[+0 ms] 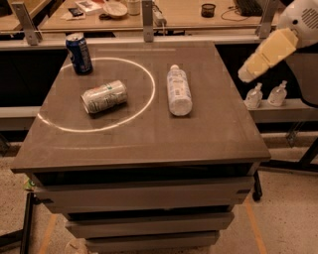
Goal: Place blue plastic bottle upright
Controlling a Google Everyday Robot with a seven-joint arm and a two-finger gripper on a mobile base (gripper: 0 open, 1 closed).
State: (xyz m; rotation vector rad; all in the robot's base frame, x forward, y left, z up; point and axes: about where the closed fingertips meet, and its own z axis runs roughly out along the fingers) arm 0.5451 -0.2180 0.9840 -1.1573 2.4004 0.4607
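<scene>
One blue plastic bottle (179,91) lies on its side on the desk (198,136), its white cap pointing toward the far edge. It is just outside the right rim of a white painted ring (149,101). There are two cans. A dark blue can (79,53) stands upright at the ring's far left edge, and a silver can (104,96) lies on its side inside the ring, well apart from the bottle. Two small pump bottles (254,95) (277,93) stand side by side on a low ledge to the right of the desk.

The desk has a dull grey-brown top over stacked tiers and stands on a speckled floor with orange tape lines. Behind it runs a wooden bench holding a pale bowl (115,8) and a dark cup (208,9).

The arm comes in from the upper right, slanting down and to the left. The cream-coloured gripper (247,73) hangs in the air past the desk's right edge, above the pump bottles and clear of the blue plastic bottle. I cannot tell whether it is released or clenched.
</scene>
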